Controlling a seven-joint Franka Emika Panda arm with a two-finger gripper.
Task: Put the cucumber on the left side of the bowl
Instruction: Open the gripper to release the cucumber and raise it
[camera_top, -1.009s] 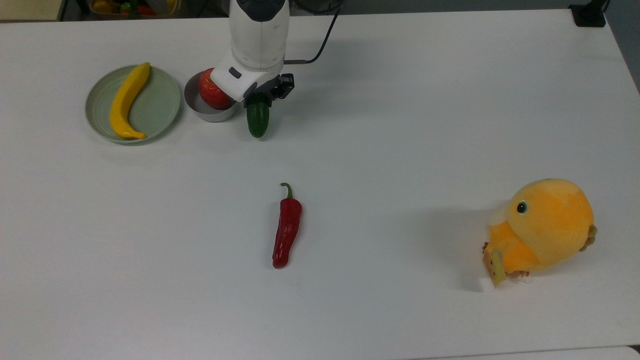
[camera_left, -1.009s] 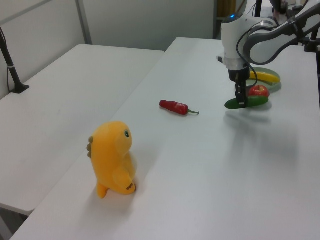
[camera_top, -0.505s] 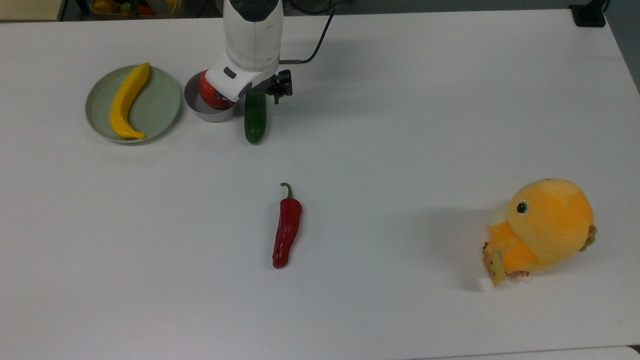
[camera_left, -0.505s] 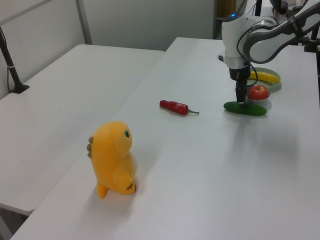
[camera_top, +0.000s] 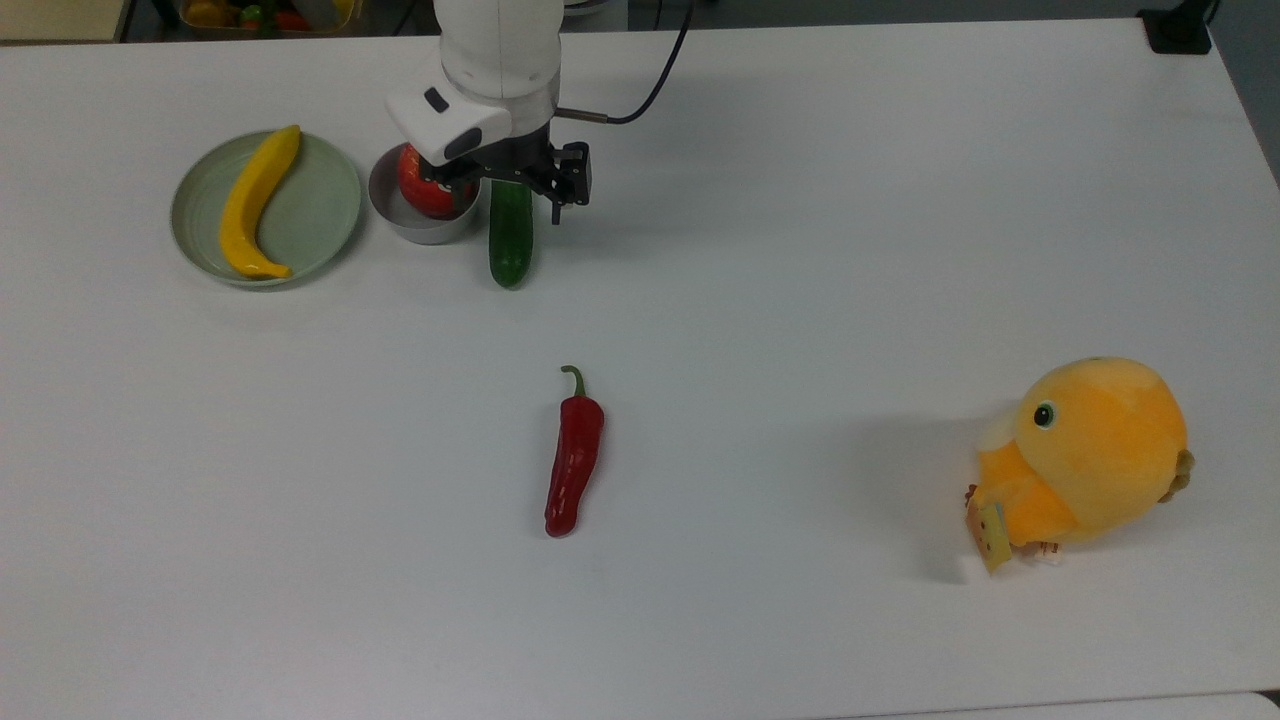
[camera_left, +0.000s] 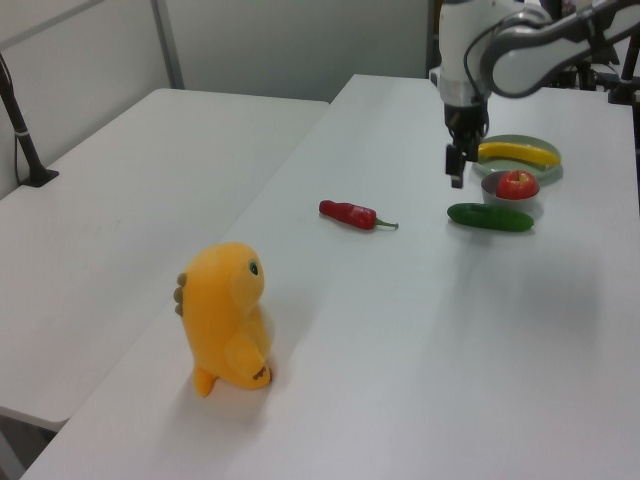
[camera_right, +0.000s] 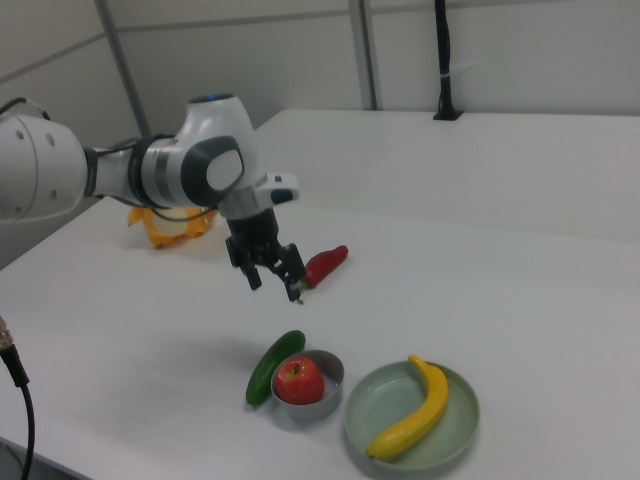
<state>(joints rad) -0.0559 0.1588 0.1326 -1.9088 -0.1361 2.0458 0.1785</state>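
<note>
since the earlier frame the gripper (camera_right: 275, 273) has let go of the cucumber (camera_top: 510, 232) and risen above it, its fingers now spread and empty. in the upper left of the top view the cucumber lies flat on the white table (camera_top: 760, 300), just beside the bowl (camera_top: 418, 226) on the top view's right. the bowl holds a red apple (camera_top: 428, 186).

Desk (camera_top: 800, 250): matt white, smooth. Bowl (camera_top: 420, 228): grey brushed metal, dull sheen. Cucumber (camera_top: 510, 240): dark green, smooth, glossy. Apple (camera_right: 298, 380): red, shiny. Chili (camera_top: 573, 458): glossy red skin. Banana (camera_top: 252, 200): yellow, smooth, plastic look. Plate (camera_top: 325, 205): pale green, matt. Toy (camera_top: 1090, 455): orange plush cloth, fuzzy. Arm shell (camera_top: 495, 50): white glossy plastic; end effector (camera_top: 518, 185): black matt.
</note>
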